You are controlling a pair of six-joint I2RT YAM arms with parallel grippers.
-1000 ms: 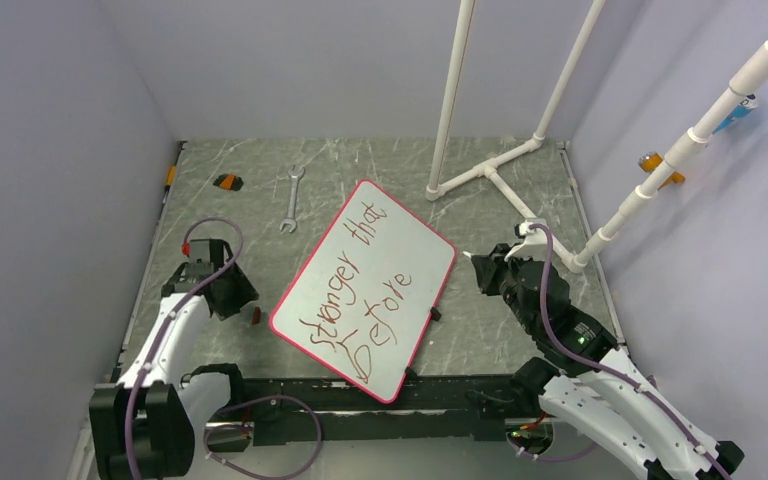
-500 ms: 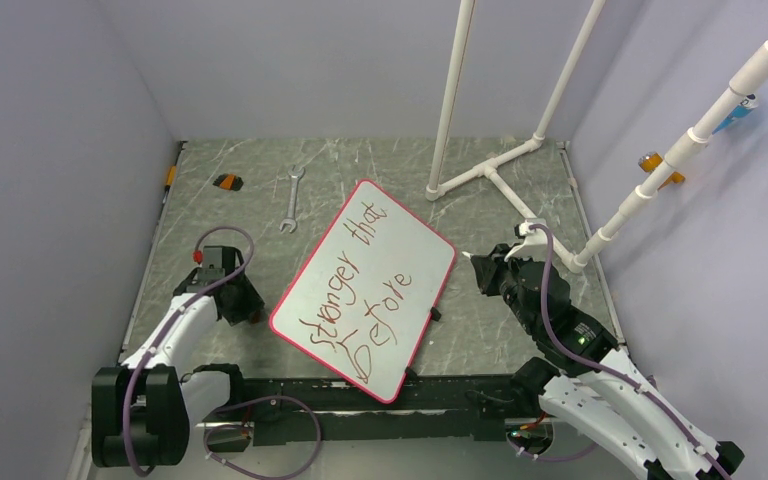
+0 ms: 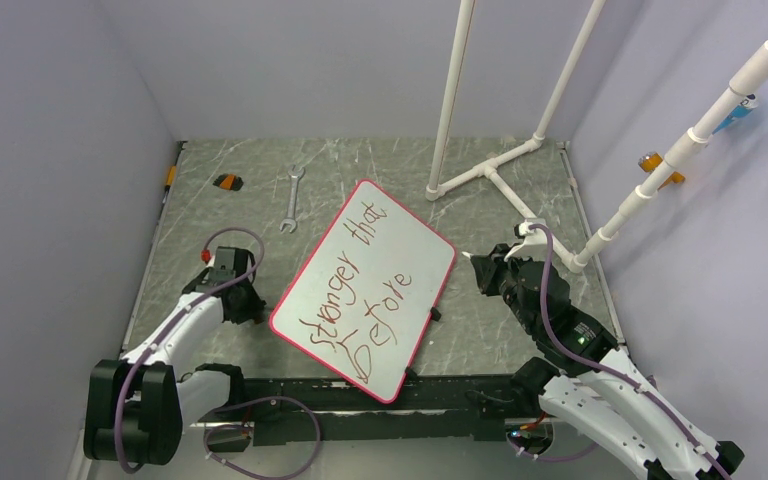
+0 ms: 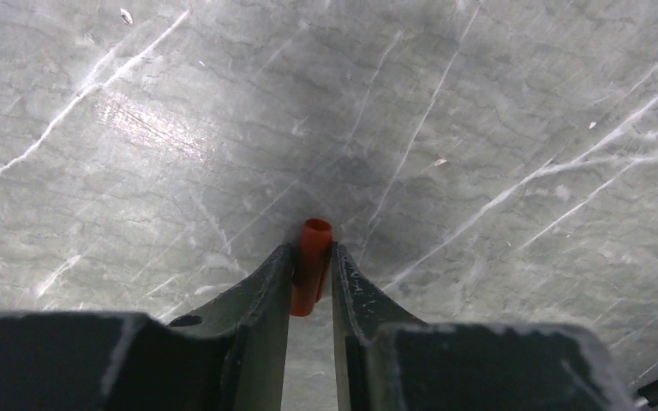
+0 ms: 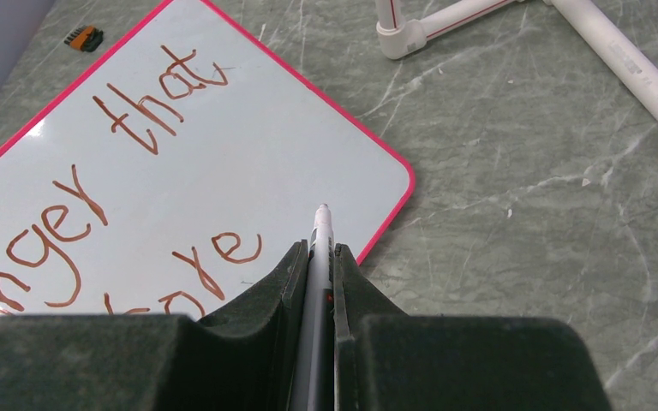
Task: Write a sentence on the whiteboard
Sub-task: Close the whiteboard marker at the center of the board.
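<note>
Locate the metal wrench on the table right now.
In the top view, the wrench lies left of centre towards the far edge, between the small orange-and-black object and the whiteboard.

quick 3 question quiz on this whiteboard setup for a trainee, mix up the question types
1. True or false: the wrench lies on the whiteboard.
2. What is the right gripper shut on? A) a marker B) an eraser C) a screwdriver
3. Fill in: the small cap between the fingers of the left gripper is coloured ____.

Key
1. False: it lies on the table, past the board's far corner.
2. A
3. red
</note>
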